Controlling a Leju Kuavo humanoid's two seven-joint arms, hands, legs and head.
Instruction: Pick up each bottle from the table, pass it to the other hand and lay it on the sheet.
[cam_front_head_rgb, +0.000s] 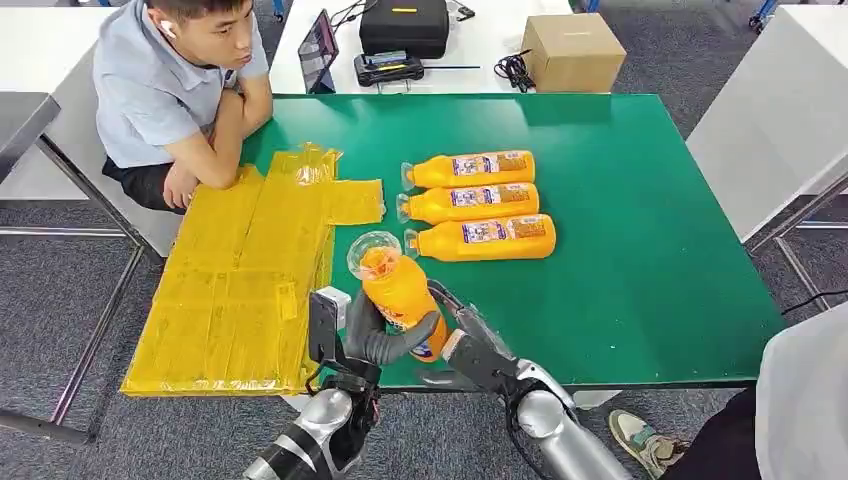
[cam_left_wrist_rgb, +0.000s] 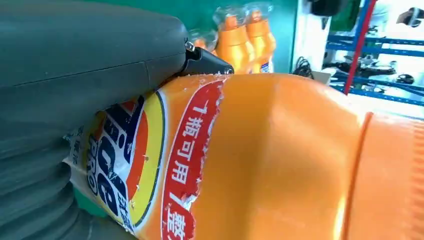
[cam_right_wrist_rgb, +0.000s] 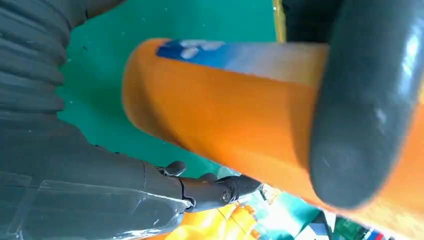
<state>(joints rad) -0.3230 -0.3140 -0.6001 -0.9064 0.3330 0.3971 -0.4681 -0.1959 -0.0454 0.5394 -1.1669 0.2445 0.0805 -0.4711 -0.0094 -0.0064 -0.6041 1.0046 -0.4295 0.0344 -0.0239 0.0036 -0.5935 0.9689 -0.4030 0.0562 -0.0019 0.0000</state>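
An orange bottle (cam_front_head_rgb: 398, 290) with a clear cap stands tilted above the green table's (cam_front_head_rgb: 640, 250) front edge. My left hand (cam_front_head_rgb: 375, 335) grips it around the label, with grey fingers wrapped across its front. The left wrist view shows the bottle's label (cam_left_wrist_rgb: 125, 170) pressed against that hand (cam_left_wrist_rgb: 75, 75). My right hand (cam_front_head_rgb: 470, 345) is just to the right of the bottle's base. In the right wrist view, green table shows between this hand (cam_right_wrist_rgb: 100, 185) and the bottle (cam_right_wrist_rgb: 225, 115). Three more orange bottles (cam_front_head_rgb: 470, 203) lie side by side mid-table. The yellow sheet (cam_front_head_rgb: 240, 290) lies at the left.
A person (cam_front_head_rgb: 170, 90) leans on the table's far left corner, forearm by the sheet. Another person's clothing and shoe (cam_front_head_rgb: 800, 400) show at the lower right. A cardboard box (cam_front_head_rgb: 572, 50) and a black case (cam_front_head_rgb: 404, 25) sit on the white table behind.
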